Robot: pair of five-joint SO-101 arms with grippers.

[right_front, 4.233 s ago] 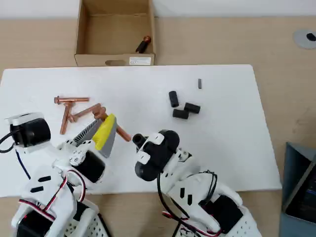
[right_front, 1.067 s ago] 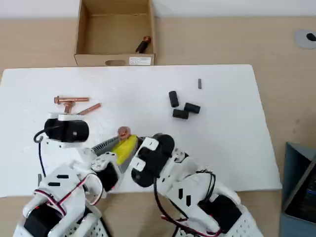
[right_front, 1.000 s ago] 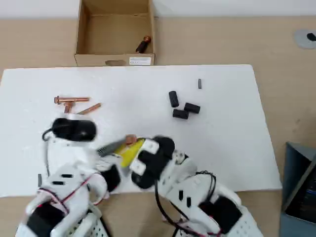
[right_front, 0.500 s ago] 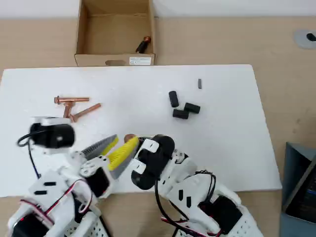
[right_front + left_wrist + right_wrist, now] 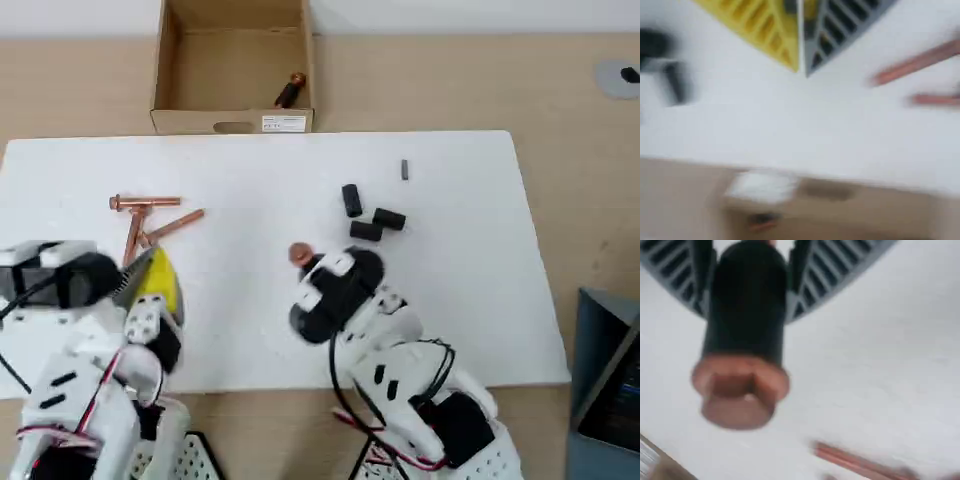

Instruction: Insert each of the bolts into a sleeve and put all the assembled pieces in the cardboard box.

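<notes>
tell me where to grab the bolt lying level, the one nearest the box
Take the bolt by its bare shank toward the tail end, away from the head. It lies flat on the table, so the left pincer should probably come straight down and close across the shank. Near the head, a second bolt crowds it.

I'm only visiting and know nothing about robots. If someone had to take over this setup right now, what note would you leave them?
Left gripper: shut, empty, beside the loose bolts.
Right gripper: shut on a sleeved bolt, over the white mat.
Done: one finished piece lies in the cardboard box.
Left: box the held one, then pair three bolts with three sleeves on the mat and box them.
</notes>
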